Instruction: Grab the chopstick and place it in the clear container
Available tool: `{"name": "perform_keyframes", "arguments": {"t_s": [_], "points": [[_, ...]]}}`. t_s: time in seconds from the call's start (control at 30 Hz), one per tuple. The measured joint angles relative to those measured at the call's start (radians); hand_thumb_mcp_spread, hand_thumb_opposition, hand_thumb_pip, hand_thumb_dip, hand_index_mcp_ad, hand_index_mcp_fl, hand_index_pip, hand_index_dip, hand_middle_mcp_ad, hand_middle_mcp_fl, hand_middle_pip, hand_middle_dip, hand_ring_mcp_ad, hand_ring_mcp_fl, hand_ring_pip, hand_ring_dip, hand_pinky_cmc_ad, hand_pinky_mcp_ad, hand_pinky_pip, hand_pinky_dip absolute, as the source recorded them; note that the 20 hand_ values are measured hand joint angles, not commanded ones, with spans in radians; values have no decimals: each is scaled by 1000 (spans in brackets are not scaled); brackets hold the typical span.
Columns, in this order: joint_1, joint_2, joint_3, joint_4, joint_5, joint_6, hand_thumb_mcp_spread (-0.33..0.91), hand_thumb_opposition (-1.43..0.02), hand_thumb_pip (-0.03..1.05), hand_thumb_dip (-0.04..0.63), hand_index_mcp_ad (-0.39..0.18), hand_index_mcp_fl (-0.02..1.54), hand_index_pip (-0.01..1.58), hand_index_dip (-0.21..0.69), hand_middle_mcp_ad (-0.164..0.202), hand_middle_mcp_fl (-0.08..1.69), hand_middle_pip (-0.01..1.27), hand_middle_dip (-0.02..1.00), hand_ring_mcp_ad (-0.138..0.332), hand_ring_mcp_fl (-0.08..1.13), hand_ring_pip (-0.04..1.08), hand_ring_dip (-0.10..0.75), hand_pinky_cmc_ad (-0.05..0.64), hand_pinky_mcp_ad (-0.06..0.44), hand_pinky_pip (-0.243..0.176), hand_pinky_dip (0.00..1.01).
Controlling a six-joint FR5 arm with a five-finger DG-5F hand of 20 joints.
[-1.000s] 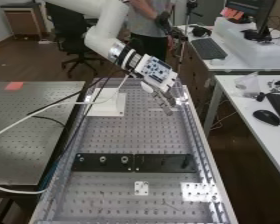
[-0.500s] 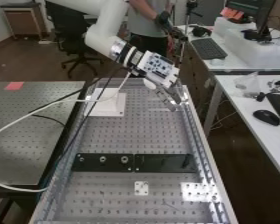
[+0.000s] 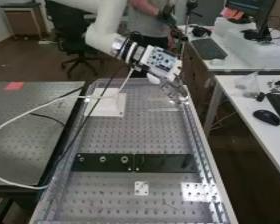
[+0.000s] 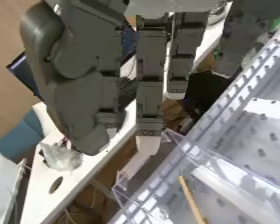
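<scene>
We are finding the thin, light-brown wooden chopstick (image 4: 192, 201) lying low over the perforated metal worktop (image 3: 137, 135), close to the thin edges of the transparent, straight-sided plastic container (image 4: 214, 159). We are looking at the stick partly among clear walls and reflections, so we are not managing to tell whether it is resting inside the container, beside it or behind one of its sides. Just beside it, the dark grey hand (image 3: 172, 90) is hanging over the far part of the worktop with its fingers straight and pointing mostly forward, and we are seeing nothing pinched between them; the stick is lying apart from their tips. Behind the hand, the white jointed arm (image 3: 107, 32) is leaning in over the far end, while the white square block (image 3: 107, 104) is sitting a little away, and the long black plates (image 3: 134, 162) are lying well apart, nearer the camera. As for progress, we are judging that the job is standing at its closing stage: the hand is drawing away from the stick, and no grip is showing. We are therefore counting little as left to do beyond drawing the hand clear.
</scene>
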Motion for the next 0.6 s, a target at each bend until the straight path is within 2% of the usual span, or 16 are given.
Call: {"name": "perform_keyframes", "arguments": {"t_s": [0.1, 0.2, 0.3, 0.33, 0.43, 0.5, 0.57, 0.6], "points": [[-2, 13, 10, 42, -27, -42, 532, -864, 508, 295, -237, 902, 101, 316, 28, 1082, 122, 658, 61, 314, 110, 499, 349, 316, -14, 169], [-5, 25, 21, 69, -60, -61, 503, -852, 485, 290, -236, 902, 84, 316, 28, 1059, 117, 663, 58, 283, 110, 489, 358, 312, -42, 164], [-10, 43, 23, 93, -83, -69, 468, -852, 443, 291, -236, 798, 61, 316, 24, 864, 87, 663, 61, 215, 105, 480, 360, 312, -44, 164], [-13, 55, 20, 109, -89, -76, 438, -834, 438, 274, -236, 714, 47, 316, 24, 789, 79, 658, 63, 197, 105, 478, 367, 312, -44, 168], [-19, 80, 10, 139, -98, -95, 379, -785, 414, 227, -236, 635, 35, 316, 30, 672, 75, 628, 66, 147, 101, 456, 379, 312, -61, 208], [-25, 106, -5, 170, -108, -131, 346, -757, 384, 208, -236, 559, 38, 328, 26, 538, 75, 597, 70, 115, 105, 442, 412, 316, -72, 216], [-30, 133, -18, 193, -120, -168, 333, -750, 367, 168, -236, 546, 31, 332, 24, 483, 77, 565, 66, 91, 99, 408, 431, 311, -75, 262], [-34, 151, -26, 206, -127, -195, 307, -730, 367, 154, -234, 524, 33, 342, 28, 436, 75, 541, 86, 75, 103, 394, 436, 321, -89, 262]]}}
